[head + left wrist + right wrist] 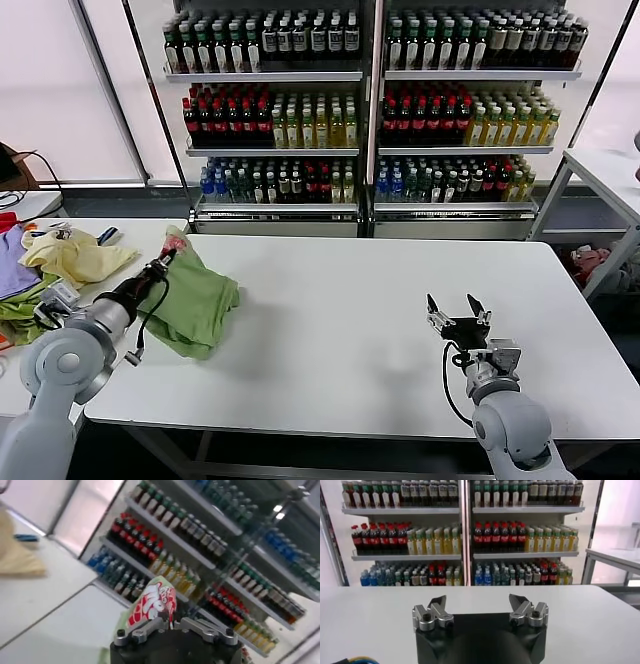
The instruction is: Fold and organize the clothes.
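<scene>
I have the left tool [166, 262] pinched shut on a fold of the shirt [195, 300], up near the printed part, with the cloth bunched in a heap at the left end of the desk [340, 330]. In the left wrist view the red-and-white print [152, 602] stands up right between the closed fingers, so the grip looks to be on the front panel rather than on a hem or shoulder. My judgement: the step in hand is getting the shirt spread flat before any fold, and a grip in the middle of the cloth will only drag the lump along. I would lift slowly, let the rest hang free, then bring the shirt toward the bare middle of the desk, where there is room to lay it out. The right tool [455, 312] sits well apart over the right half of the desk, jaws wide and holding nothing; the right wrist view shows both fingers [432, 615] spread over bare white surface. It is free to take a second corner once the cloth is opened. To watch: the yellow garment [75, 255] and the purple one [12, 262] lie just beside the shirt on the neighbouring desk, near my left arm, and a loose sweep could catch them. The drink shelves [370, 100] behind are well clear.
</scene>
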